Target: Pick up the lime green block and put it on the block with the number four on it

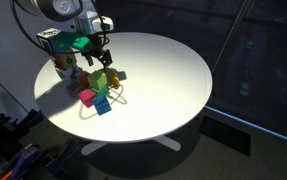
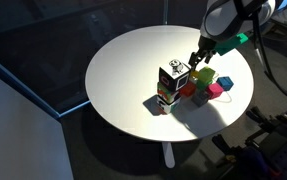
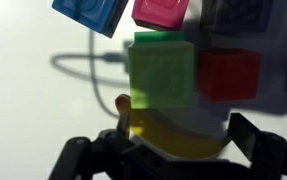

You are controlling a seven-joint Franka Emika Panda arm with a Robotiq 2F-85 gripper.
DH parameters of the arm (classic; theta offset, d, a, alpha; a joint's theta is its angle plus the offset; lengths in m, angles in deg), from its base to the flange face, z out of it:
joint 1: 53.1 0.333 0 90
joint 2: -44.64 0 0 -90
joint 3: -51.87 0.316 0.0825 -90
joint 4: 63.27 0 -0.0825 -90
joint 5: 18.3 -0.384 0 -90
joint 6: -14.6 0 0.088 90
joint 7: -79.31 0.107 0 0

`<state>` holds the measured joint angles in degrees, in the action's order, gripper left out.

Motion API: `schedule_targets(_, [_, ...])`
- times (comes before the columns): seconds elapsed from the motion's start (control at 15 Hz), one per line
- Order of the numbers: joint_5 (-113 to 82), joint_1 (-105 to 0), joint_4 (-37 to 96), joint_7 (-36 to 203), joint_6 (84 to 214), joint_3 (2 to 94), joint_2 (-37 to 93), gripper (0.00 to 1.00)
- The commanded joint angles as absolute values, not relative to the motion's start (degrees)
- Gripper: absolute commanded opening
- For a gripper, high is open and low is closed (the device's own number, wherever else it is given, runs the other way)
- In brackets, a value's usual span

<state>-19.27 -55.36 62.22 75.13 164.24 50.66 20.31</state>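
Observation:
The lime green block (image 3: 163,70) lies among other blocks on the round white table; it shows in both exterior views (image 1: 100,82) (image 2: 205,76). My gripper (image 3: 183,135) is open and hovers just above the cluster, beside that block, and holds nothing. It shows in both exterior views (image 1: 104,56) (image 2: 203,55). A cube with white edges and dark marks (image 2: 173,73) tops a small stack next to the cluster. I can't make out a number on it.
A yellow banana (image 3: 173,140) lies between my fingers, below them. A red block (image 3: 228,75), a pink block (image 3: 161,12) and a blue block (image 3: 91,14) surround the lime one. A darker green block (image 2: 226,83) and a thin wire loop (image 1: 123,95) lie close by.

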Motion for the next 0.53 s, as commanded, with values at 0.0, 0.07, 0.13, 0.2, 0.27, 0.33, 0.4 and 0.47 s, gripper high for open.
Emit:
schedule_targets(0.0, [-18.3, -55.1, 60.2, 76.0, 163.6, 50.4, 18.7, 1.0])
schedule_targets(0.07, [-18.2, -55.1, 60.0, 76.0, 163.6, 50.3, 18.4, 1.0])
schedule_targets(0.13, [-18.2, -55.1, 60.0, 76.1, 163.6, 50.3, 18.3, 1.0])
schedule_targets(0.2, [-18.2, -55.1, 60.1, 76.1, 163.6, 50.2, 18.2, 1.0])
schedule_targets(0.27, [-18.2, -55.1, 60.3, 76.1, 163.6, 50.2, 18.2, 1.0])
schedule_targets(0.33, [-18.1, -55.1, 60.4, 76.1, 163.6, 50.1, 18.2, 1.0])
schedule_targets(0.4, [-18.0, -55.1, 60.6, 76.2, 163.6, 50.0, 18.2, 1.0])
schedule_targets(0.47, [-18.1, -55.2, 60.7, 76.1, 163.6, 50.0, 18.3, 1.0])
